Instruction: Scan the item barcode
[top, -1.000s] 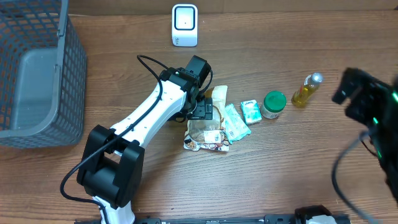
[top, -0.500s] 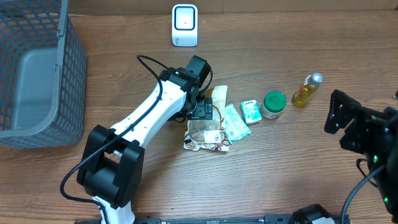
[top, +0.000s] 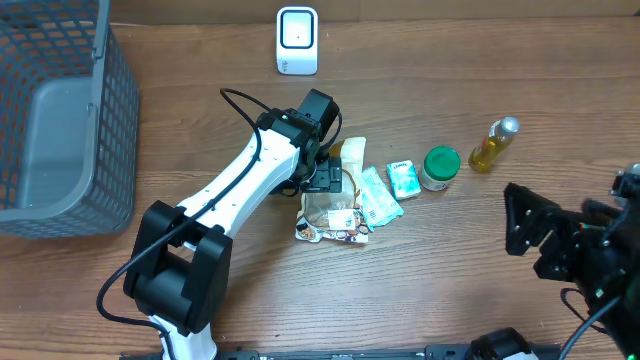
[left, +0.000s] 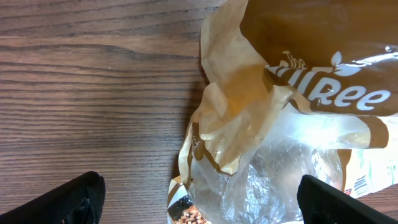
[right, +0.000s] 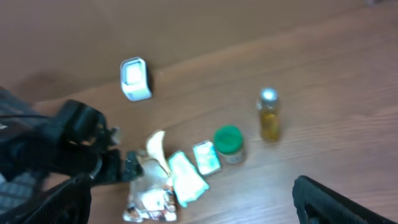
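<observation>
You have a brown wooden counter (top: 200, 110) under both arms. Your left tool (top: 322, 180) stands wide just over the crumpled brown and clear snack bag (top: 335, 212), one finger on each side, not closed on it. A pale green packet (top: 378, 197) lies against the bag's right side, and further right stand a green-lidded jar (top: 439, 166) and a small yellow bottle (top: 492, 145). The white scanner (top: 297, 40) stands at the far edge, well apart from the bag. Your right tool (top: 535, 240) is wide too, empty, above the counter's right side.
</observation>
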